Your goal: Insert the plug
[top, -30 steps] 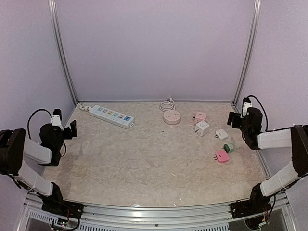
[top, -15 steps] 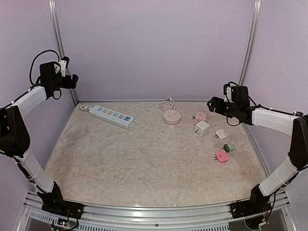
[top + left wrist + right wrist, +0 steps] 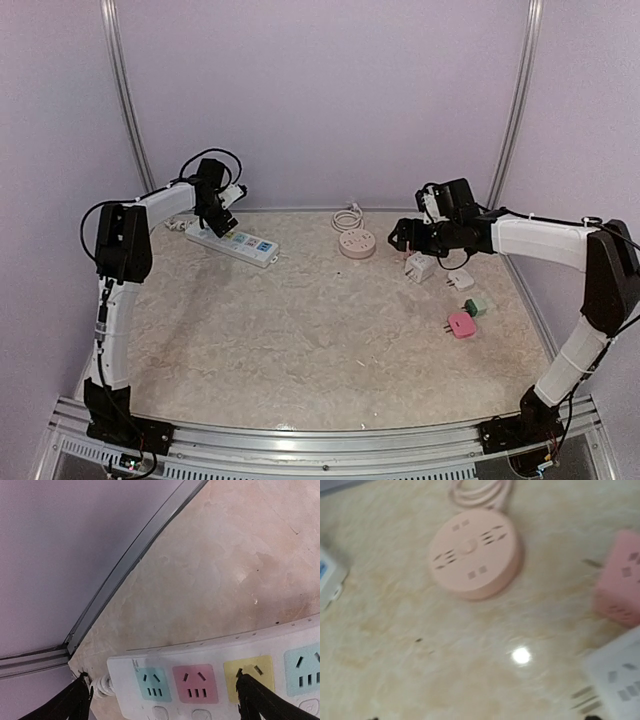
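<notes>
One power strip (image 3: 232, 240), one round socket (image 3: 357, 243), two cube adapters (image 3: 619, 592), three small plugs (image 3: 461, 324); left pincer (image 3: 162, 684) spread, right pincer (image 3: 403, 236) unclear.

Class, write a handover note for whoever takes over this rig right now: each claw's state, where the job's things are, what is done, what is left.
Left claw: open, empty, over the cable end of the white power strip.
Right claw: empty, above the gap between the round pink socket and the white cube adapter; opening unclear.
Loose at the right: small white plug, green plug, pink plug.
Done: nothing inserted.
Left: grasp a plug, push it into a socket.
</notes>
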### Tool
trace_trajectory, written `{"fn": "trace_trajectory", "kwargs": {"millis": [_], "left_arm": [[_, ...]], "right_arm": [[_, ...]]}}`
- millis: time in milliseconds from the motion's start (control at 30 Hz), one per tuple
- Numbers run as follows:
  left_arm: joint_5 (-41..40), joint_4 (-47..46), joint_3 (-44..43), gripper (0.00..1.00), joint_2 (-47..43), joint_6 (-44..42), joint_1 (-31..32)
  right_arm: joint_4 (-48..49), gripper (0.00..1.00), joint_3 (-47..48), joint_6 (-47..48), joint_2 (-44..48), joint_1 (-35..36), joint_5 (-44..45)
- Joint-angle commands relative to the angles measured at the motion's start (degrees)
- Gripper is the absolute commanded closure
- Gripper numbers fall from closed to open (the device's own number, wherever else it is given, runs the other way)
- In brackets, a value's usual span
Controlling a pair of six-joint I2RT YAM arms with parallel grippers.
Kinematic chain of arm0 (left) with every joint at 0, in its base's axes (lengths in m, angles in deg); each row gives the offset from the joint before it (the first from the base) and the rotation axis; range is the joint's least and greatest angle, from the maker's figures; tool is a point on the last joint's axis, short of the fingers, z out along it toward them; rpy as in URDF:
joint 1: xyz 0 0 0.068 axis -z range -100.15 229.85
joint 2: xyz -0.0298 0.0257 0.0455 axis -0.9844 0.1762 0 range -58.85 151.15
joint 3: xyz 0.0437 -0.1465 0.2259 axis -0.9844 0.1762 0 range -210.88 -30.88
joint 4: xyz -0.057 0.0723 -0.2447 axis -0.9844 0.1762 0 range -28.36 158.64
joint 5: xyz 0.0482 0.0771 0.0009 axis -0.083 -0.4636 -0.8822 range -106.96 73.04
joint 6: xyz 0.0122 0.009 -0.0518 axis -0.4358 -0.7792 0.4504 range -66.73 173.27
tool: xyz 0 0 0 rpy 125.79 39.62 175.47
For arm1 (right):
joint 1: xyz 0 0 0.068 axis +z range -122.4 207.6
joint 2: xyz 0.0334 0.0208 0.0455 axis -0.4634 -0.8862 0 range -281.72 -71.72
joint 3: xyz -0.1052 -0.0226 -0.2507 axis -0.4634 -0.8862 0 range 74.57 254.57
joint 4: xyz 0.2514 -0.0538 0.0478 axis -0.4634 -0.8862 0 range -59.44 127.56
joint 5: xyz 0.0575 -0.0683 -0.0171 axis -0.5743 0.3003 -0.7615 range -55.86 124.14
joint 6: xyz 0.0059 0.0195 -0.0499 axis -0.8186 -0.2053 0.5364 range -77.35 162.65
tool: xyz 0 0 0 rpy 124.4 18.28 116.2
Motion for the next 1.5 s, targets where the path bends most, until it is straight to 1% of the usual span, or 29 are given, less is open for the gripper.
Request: {"fn": "trace_trajectory", "kwargs": {"millis": [0, 100, 167, 267, 367, 467, 600, 633, 700, 767, 833, 967, 1033, 1133, 1200, 1267, 1367, 1433, 1467], "left_arm": [[-6.94, -3.09, -5.67, 0.01, 2.76, -7.55, 1.82], [-8.79, -2.98, -8.79, 0.01, 6.62, -9.36, 2.41], [-9.34, -0.98, -10.04, 0.01, 8.63, -9.79, 2.39], [-6.09, 4.37, -7.9, 0.01, 8.33, -8.47, 2.21], [-3.59, 6.12, -0.37, 0.02, 4.88, -7.86, 2.26], [-1.1, 6.72, 8.19, 0.04, -0.31, -9.19, 2.44], [2.94, 11.08, 16.54, 0.08, -6.79, -9.33, 2.5], [1.78, 9.29, 19.44, 0.03, -7.98, -8.62, 2.63], [2.08, 7.43, 23.91, 0.01, -10.95, -10.15, 2.74], [1.57, 6.43, 26.13, 0.01, -13.33, -11.29, 2.99], [2.31, 9.4, 25.16, 0.01, -13.81, -12.58, 3.64], [4.02, 9.01, 22.49, 0.03, -13.15, -13.33, 4.74], [8.74, 9.84, 20.04, 0.03, -13.27, -15.07, 4.77], [15.39, 11.52, 15.95, 0.01, -13.75, -19.84, 4.95], [16.03, 13.1, 11.12, 0.01, -12.3, -20.38, 5.46], [15.97, 14.84, 4.89, 0.01, -9.59, -18.53, 5.59], [15.62, 15.52, -3.75, 0.01, -4.14, -12.74, 5.13], [13.9, 13.53, -7.49, 0.01, -1.17, -7.78, 4.83], [10.55, 11.77, -8.7, 0.01, -0.2, -5.36, 4.81]], "right_arm": [[-3.38, 0.13, 2.16, -0.52, -1.49, 3.06, -1.24], [-5.26, 0.13, 3.67, 0.04, -1.98, 4.72, -0.46], [-6.68, 0.13, 4.92, 0.87, -2.19, 5.88, 0.51], [-8.22, 0.12, 6.65, 2.06, -2.49, 7.75, 2.6], [-9.13, 0.11, 8.16, 3.13, -2.98, 9.25, 4.26], [-9.28, 0.11, 9.75, 3.71, -3.47, 10.57, 4.26], [-9.96, 0.1, 11.98, 4.84, -3.98, 12.62, 4.33], [-10.03, 0.1, 12.42, 5.18, -4.0, 13.23, 4.34], [-10.04, 0.08, 13.22, 6.04, -4.07, 14.33, 4.34], [-10.25, 0.06, 14.13, 6.81, -4.26, 15.31, 5.86], [-10.56, 0.06, 15.15, 7.65, -4.48, 16.37, 6.53], [-10.11, 0.06, 15.82, 9.33, -4.47, 17.83, 7.19], [-10.32, 0.06, 15.84, 9.7, -4.57, 17.97, 7.0], [-10.54, 0.06, 15.96, 9.24, -4.98, 18.03, 6.15], [-9.99, 0.06, 16.19, 6.87, -5.64, 18.06, 5.82], [-6.58, 0.08, 15.62, 2.47, -6.82, 18.05, 6.07], [-1.28, 0.09, 17.43, -1.4, -11.3, 18.05, 4.97], [0.16, 0.12, 20.91, -3.57, -15.31, 18.05, 1.91], [0.89, 0.12, 22.82, -4.49, -17.34, 18.07, 0.57]]}}
